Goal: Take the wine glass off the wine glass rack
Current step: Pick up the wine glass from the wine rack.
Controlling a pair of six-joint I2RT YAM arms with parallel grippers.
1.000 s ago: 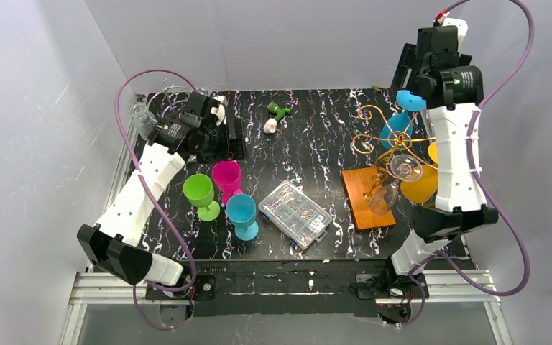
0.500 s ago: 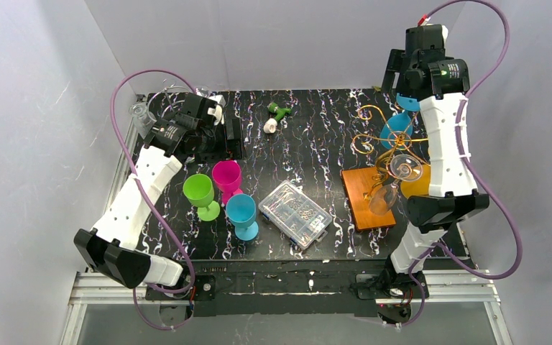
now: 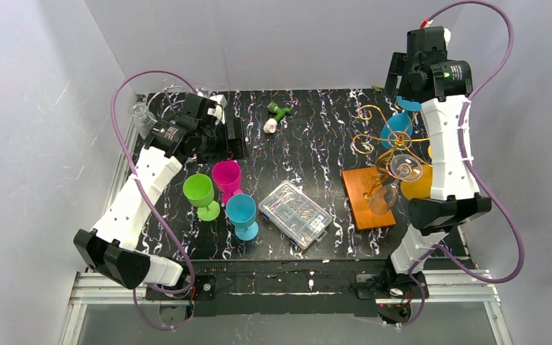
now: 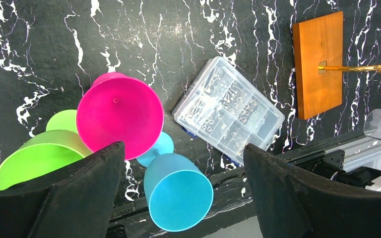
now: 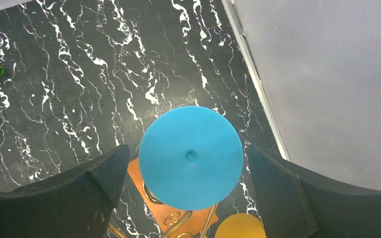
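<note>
The golden wire wine glass rack [image 3: 375, 136] stands on its orange-brown wooden base [image 3: 368, 198] at the right. A blue wine glass [image 3: 398, 126] hangs upside down on it, with a clear glass [image 3: 397, 176] and an orange-yellow glass [image 3: 422, 185]. My right gripper [image 3: 402, 90] hovers above the rack, open. In the right wrist view the blue glass's round foot [image 5: 191, 157] lies between the spread fingers of the right gripper [image 5: 186, 148], with small gaps on both sides. My left gripper [image 3: 228, 140] is open and empty at the back left.
Green [image 3: 200, 192], pink [image 3: 226, 176] and blue [image 3: 242, 212] glasses stand left of centre. A clear plastic compartment box [image 3: 295, 213] lies in the middle. A green and white piece [image 3: 277, 115] lies at the back. A clear glass [image 3: 140, 113] sits at the back left corner.
My right wrist has come down a little, staying over the blue glass on the rack; it has barely moved in the last half second. The left arm is nearly still.
</note>
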